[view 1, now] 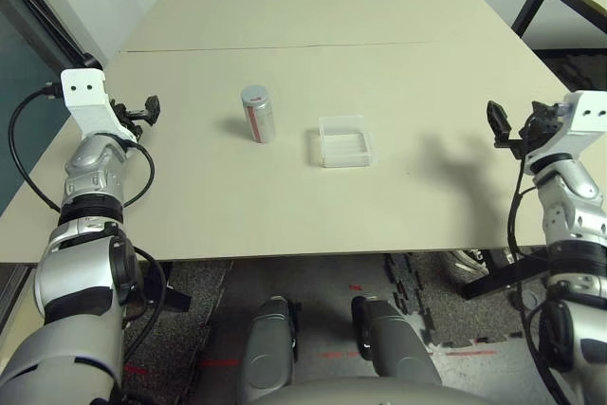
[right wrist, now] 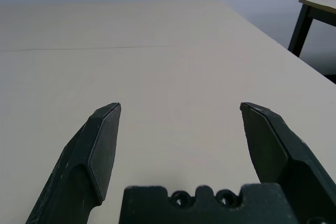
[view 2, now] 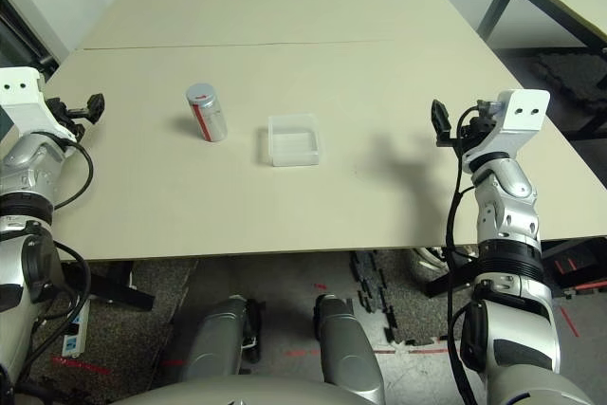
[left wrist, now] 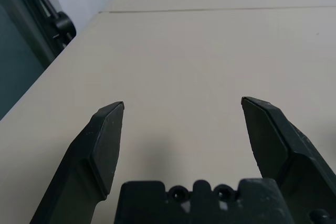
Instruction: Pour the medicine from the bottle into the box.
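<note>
Bottle (view 1: 257, 113) and box (view 1: 343, 140) on beige table (view 1: 285, 206), apart.

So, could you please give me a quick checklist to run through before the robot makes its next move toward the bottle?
1. Bottle standing upright on the table: ok.
2. Grey cap off the bottle for pouring: not ok, it sits on top.
3. Clear plastic box beside the bottle, apart from it, open side up: ok.
4. Left gripper open and holding nothing: ok.
5. Right gripper open and holding nothing: ok.
6. Medicine inside the bottle: cannot tell.
</note>
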`<state>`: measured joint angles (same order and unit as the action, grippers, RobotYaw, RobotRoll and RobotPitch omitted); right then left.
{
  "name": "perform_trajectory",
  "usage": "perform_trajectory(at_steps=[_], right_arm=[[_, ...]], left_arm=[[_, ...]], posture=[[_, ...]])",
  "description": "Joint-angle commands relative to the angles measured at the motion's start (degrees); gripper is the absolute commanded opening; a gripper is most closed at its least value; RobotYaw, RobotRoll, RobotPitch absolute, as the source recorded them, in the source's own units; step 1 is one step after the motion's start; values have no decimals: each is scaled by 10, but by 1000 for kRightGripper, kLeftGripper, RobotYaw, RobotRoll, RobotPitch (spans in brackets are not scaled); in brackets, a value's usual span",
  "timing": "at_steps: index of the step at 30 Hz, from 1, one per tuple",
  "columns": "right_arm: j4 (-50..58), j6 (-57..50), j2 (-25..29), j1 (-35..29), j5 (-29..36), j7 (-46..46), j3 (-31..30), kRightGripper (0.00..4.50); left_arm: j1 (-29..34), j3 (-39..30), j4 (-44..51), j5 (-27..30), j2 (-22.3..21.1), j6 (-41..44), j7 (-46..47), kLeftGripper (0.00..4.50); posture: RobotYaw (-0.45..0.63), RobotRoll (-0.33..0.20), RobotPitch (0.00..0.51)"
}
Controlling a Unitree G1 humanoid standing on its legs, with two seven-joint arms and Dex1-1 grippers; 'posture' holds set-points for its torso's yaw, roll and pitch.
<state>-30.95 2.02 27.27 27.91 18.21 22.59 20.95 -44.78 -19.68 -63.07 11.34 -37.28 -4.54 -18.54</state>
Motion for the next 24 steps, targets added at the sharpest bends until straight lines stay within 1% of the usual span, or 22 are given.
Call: perform_trajectory(at_steps=[1,3,5,6,8,11,13,14,15,16,18,20,24], right_arm=[[7,-12,11,-3,5,11,2,4500],[6,-19,21,-3,8,23,4,4500],[14,-35,32,-5,14,42,3,4500],[15,-41,36,-6,17,50,3,4500],[30,-62,47,-6,23,69,-4,4500],[62,-102,57,-2,27,96,-19,4500],[92,-138,60,-4,36,108,-24,4500],[103,-152,62,-3,39,112,-27,4500],[112,-160,60,-4,40,114,-30,4500],[117,-169,59,-5,41,120,-34,4500],[131,-197,63,-1,45,141,-48,4500],[143,-215,64,0,46,157,-60,4500],[169,-234,54,-3,44,160,-72,4500]], left_arm=[[12,-8,-2,5,2,10,11,4484],[13,-12,-13,10,10,15,18,4484],[5,-6,-6,8,18,18,6,4484],[3,-2,-1,6,21,19,2,4484],[-8,6,24,12,27,37,-31,4484],[-18,24,70,15,32,60,-92,4484],[-6,36,131,26,36,93,-131,4484],[3,42,165,30,37,111,-145,4484],[12,46,186,32,38,122,-154,4484],[32,53,228,35,39,145,-162,4484],[83,68,347,56,43,217,-173,4484],[127,78,442,71,45,266,-176,4484],[193,68,566,104,56,349,-157,4484]], posture=[[35,0,130],[24,0,131],[18,0,129],[14,0,136],[2,0,151],[-5,0,140],[9,0,121],[17,0,118],[24,0,126],[27,0,118],[39,0,122],[41,0,122],[52,0,121]])
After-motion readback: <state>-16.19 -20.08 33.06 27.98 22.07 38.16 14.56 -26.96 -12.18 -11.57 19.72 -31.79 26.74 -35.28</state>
